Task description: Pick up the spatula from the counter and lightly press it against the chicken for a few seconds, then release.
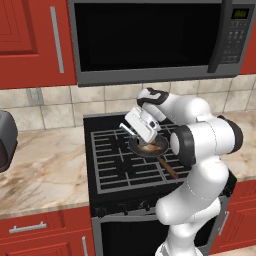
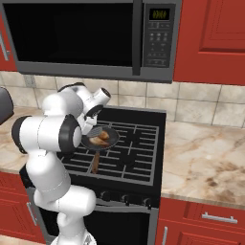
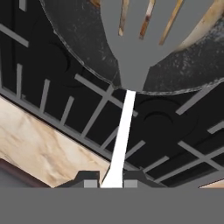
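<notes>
– What sits to the left of the tool (image 3: 111, 183)?
– A stretch of marbled surface (image 1: 45, 170), well apart from it. It ends at the black stove (image 1: 115, 165), and the stove's grates run under the tool.

– And the tool itself?
– It hangs low over the stove, tilted down. In the hand view its two tips are closed on the white handle of the spatula (image 3: 131, 65), clamped at the near end.

– Where does the spatula go from there?
– Straight ahead of the tool. The grey slotted head reaches over the rim of the dark pan (image 1: 135, 147) on the burner.

– The chicken?
– The chicken (image 2: 101, 139) lies in the pan, just ahead of the tool and under the spatula head. Browned bits show through the slots. I cannot tell whether the head really bears on the meat.

– Anything further right?
– The pan's brown handle (image 1: 169, 170) points back toward the stove front, below and right of the tool. Beyond the stove there is more marbled surface, well away. A microwave (image 1: 145, 35) hangs above the tool.
</notes>
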Available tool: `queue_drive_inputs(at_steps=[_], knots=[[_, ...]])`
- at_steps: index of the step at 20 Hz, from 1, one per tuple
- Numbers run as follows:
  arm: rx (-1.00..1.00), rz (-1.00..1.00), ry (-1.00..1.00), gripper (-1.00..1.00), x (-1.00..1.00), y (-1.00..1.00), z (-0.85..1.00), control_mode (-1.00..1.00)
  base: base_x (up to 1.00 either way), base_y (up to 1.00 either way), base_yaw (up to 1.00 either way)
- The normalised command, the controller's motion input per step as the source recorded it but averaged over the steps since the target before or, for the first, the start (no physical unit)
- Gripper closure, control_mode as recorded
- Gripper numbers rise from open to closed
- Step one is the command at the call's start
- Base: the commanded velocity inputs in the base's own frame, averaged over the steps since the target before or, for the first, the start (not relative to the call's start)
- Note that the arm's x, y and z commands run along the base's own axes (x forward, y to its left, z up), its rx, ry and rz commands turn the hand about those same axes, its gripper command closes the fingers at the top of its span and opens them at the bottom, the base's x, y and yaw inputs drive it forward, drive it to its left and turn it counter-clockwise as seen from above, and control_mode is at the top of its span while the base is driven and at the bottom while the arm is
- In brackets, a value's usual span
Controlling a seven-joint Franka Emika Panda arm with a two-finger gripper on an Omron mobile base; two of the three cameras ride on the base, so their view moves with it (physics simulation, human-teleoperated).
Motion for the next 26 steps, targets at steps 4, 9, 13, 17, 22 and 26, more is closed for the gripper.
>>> queue_drive_inputs(at_steps=[4,9,13,17,22,26], knots=[[0.00,0.00,0.00,1.00,0.00,-0.08,-0.02,-1.00,0.00,0.00,0.00],[0.01,0.00,0.00,1.00,-0.05,-0.06,0.00,-1.00,0.00,0.00,0.00],[0.01,0.00,0.00,1.00,-0.16,-0.01,0.00,-1.00,0.00,0.00,0.00],[0.02,0.00,-0.02,1.00,-0.21,0.00,0.00,-1.00,0.00,0.00,0.00],[0.03,0.00,-0.05,1.00,-0.26,0.00,0.01,-1.00,0.00,0.00,0.00],[0.02,0.00,-0.08,1.00,-0.36,0.00,0.05,-1.00,0.00,0.00,0.00]])
